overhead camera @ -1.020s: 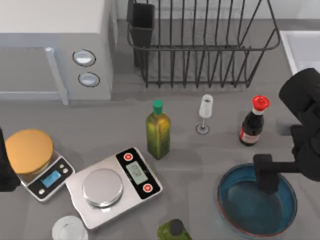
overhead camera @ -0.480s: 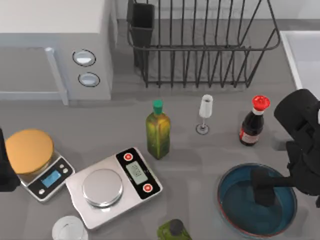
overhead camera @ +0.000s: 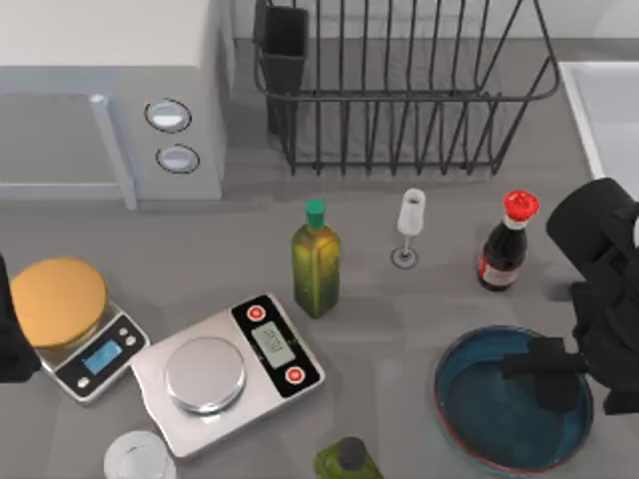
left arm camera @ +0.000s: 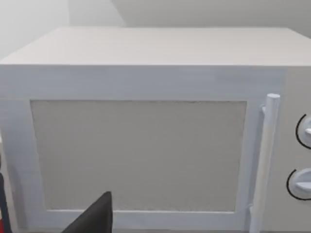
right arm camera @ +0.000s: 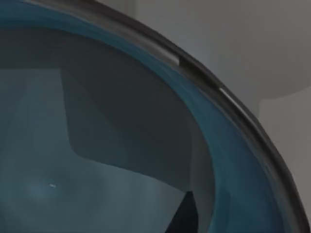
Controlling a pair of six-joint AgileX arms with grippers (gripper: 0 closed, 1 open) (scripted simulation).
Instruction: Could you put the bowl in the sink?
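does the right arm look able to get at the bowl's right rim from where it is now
Probably yes: the right end effector hangs over the bowl, inside its right rim, and nothing stands between them. The soy bottle stands well behind.

The bowl is wide, shallow and round, blue glazed inside with a reddish-brown rim, sitting upright on the worktop at the near right. The sink, a white rectangular basin with a pale raised rim, lies at the far right, well apart from it.
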